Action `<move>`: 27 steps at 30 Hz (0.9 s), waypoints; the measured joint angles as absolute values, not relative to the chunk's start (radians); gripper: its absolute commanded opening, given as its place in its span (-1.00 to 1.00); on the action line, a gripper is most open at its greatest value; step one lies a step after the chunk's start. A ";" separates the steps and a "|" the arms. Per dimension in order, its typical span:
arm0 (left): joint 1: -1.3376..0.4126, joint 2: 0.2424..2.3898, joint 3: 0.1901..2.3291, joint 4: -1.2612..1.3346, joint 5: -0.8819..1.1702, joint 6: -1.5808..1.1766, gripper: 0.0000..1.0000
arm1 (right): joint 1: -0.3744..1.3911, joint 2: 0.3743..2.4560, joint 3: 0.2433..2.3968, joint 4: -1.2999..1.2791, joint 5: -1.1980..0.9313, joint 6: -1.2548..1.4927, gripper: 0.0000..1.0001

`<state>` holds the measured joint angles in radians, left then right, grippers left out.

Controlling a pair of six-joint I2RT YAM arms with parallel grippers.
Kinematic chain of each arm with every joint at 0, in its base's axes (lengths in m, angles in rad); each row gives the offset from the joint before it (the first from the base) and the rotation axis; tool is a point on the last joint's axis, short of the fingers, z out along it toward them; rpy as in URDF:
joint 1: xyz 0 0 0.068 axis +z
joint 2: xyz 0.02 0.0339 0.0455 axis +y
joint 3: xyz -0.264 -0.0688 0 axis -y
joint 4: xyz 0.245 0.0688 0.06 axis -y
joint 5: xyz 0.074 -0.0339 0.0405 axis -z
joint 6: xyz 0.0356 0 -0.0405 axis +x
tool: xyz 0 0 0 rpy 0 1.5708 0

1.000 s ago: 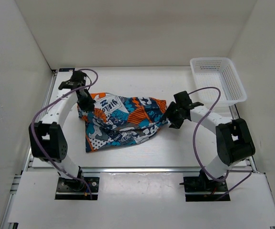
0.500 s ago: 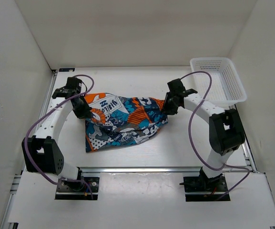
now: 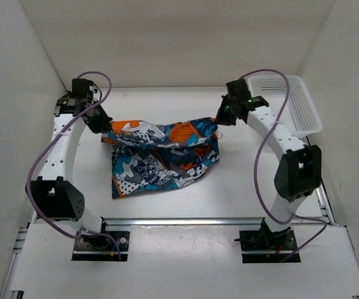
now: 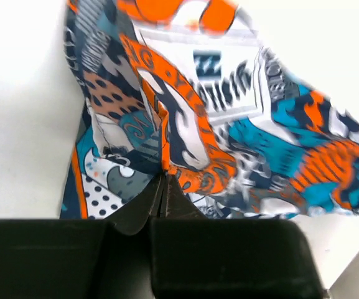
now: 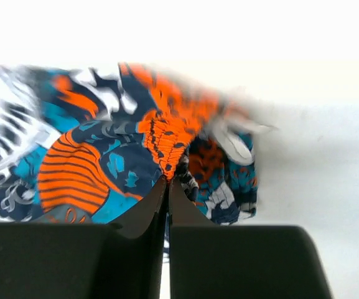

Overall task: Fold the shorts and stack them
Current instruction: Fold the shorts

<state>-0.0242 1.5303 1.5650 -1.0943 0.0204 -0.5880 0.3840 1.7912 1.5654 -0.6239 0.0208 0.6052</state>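
left gripper [image 3: 103, 129] clamped on shorts [image 3: 160, 159] corner, cloth spreading beyond its tips | right gripper [image 3: 219, 121] pinching the opposite orange edge | basket [image 3: 291, 106] near its right

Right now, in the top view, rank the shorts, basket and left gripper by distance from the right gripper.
1. Shorts: pinched in the right gripper.
2. Basket: just to its right.
3. Left gripper: far left, across the shorts.
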 measured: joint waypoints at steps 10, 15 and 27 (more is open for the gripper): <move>-0.011 1.305 1.347 -1.079 0.071 -0.599 -0.79 | 0.309 1.520 1.465 -0.627 0.025 0.587 -1.00; -0.046 1.221 1.045 -1.037 0.115 -0.646 -0.79 | 0.308 1.446 1.190 -0.623 0.057 0.597 -1.00; -0.191 1.253 0.844 -0.946 0.209 -0.683 0.69 | 0.154 1.528 1.044 -0.583 0.015 0.598 0.54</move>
<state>-0.1905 1.2533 0.8444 -0.9463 0.2089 -0.6830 0.1539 1.5284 1.0435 -0.5835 0.0154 0.5976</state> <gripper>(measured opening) 0.823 0.729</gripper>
